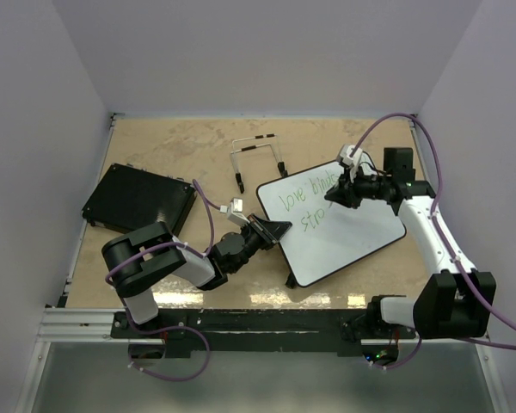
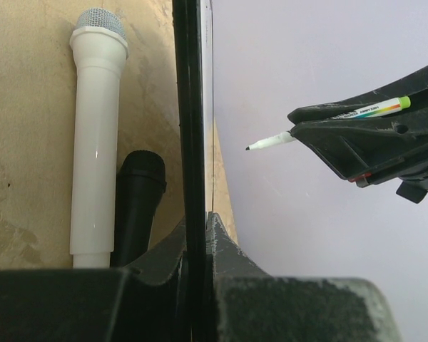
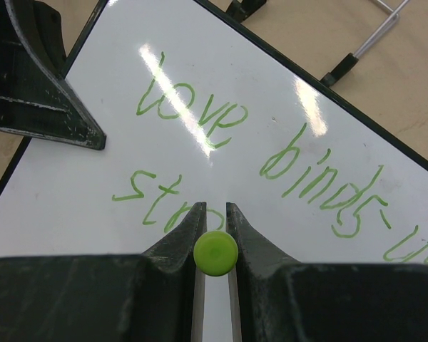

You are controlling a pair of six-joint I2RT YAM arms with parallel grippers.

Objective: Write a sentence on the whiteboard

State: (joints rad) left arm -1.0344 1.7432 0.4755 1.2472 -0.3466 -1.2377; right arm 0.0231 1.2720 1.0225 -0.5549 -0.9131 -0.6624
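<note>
The whiteboard (image 1: 353, 237) lies tilted at the table's middle right. On it the green sentence (image 1: 308, 202) reads "love binds" and more in the top line, with "stro" below. My left gripper (image 1: 275, 231) is shut on the board's black left edge (image 2: 189, 107). In its own view the jaws (image 2: 198, 228) clamp the frame. My right gripper (image 1: 335, 196) is shut on a green marker (image 3: 215, 253) and hovers over the end of "stro" (image 3: 164, 196). The marker (image 2: 328, 121) points its tip at the board. I cannot tell whether the tip touches.
A black textured pad (image 1: 138, 200) lies at the left. A wire stand (image 1: 258, 159) sits behind the board. A white microphone (image 2: 96, 142) and a black microphone (image 2: 139, 206) lie on the table beside the board's edge.
</note>
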